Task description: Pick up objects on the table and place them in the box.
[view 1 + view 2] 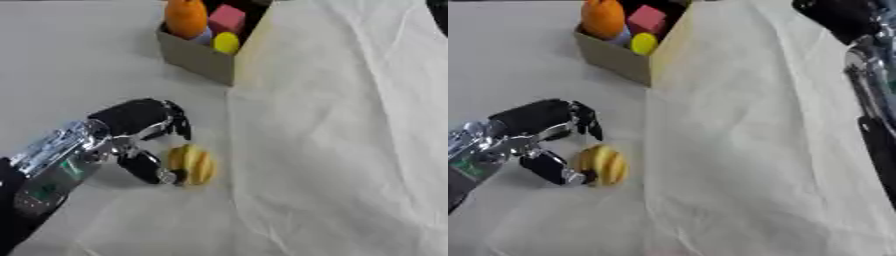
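The left robot hand comes in from the lower left on a silver and black forearm, its black fingers curled downward over the table and its thumb reaching forward underneath. The thumb tip touches the near left side of a small yellow ridged object, rounded with lengthwise orange-brown grooves, perhaps a toy fruit or pastry; the fingers arch just above and to the left of it without clearly closing on it, so the hand is half-curled round the object rather than holding it. The object lies on the table, just left of a long crease in the white cloth that covers the right part of the surface; the cloth is thin, wrinkled and slightly glossy.

Farther off, at the top centre, stands an open cardboard box, plain brown, with one corner turned toward the camera. Inside it sit an orange rounded thing, a pink cube-like block and a small yellow ball-like piece. Nothing lies between the ridged object and the box. No writing can be read anywhere.

The right robot hand shows at the upper right corner of the right eye view, dark and raised; whether its fingers are open or closed cannot be told.
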